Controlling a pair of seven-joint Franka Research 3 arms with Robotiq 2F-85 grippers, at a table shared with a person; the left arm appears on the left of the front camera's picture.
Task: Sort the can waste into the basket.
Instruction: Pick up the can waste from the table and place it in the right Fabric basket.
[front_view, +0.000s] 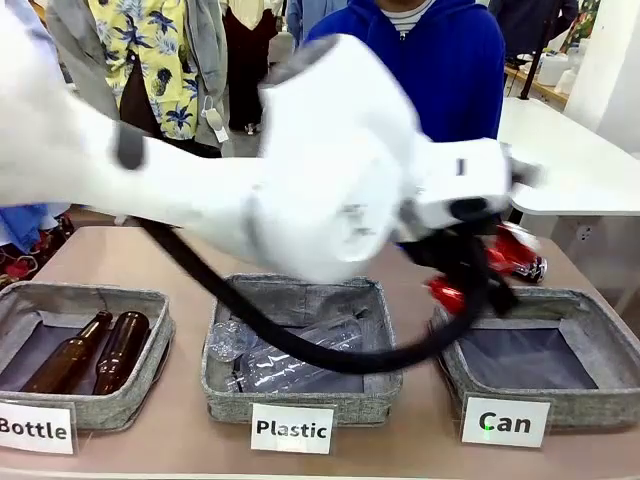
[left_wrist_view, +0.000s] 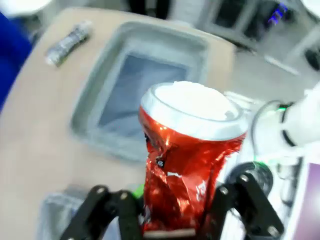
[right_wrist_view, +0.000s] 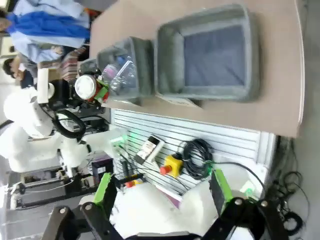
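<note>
My left arm reaches across the front view, and its gripper is shut on the crushed red can, held in the air over the near left corner of the grey basket labelled "Can". In the left wrist view the red can stands between the black fingers of the left gripper, silver end outward, with the basket beyond it. A black and silver can lies on the table past the basket. My right gripper hangs open and holds nothing, off the table's side, looking at the basket.
The "Plastic" basket holds clear bottles and the "Bottle" basket holds two brown glass bottles. A person in a blue hoodie stands at the far side. A white table stands at the back right.
</note>
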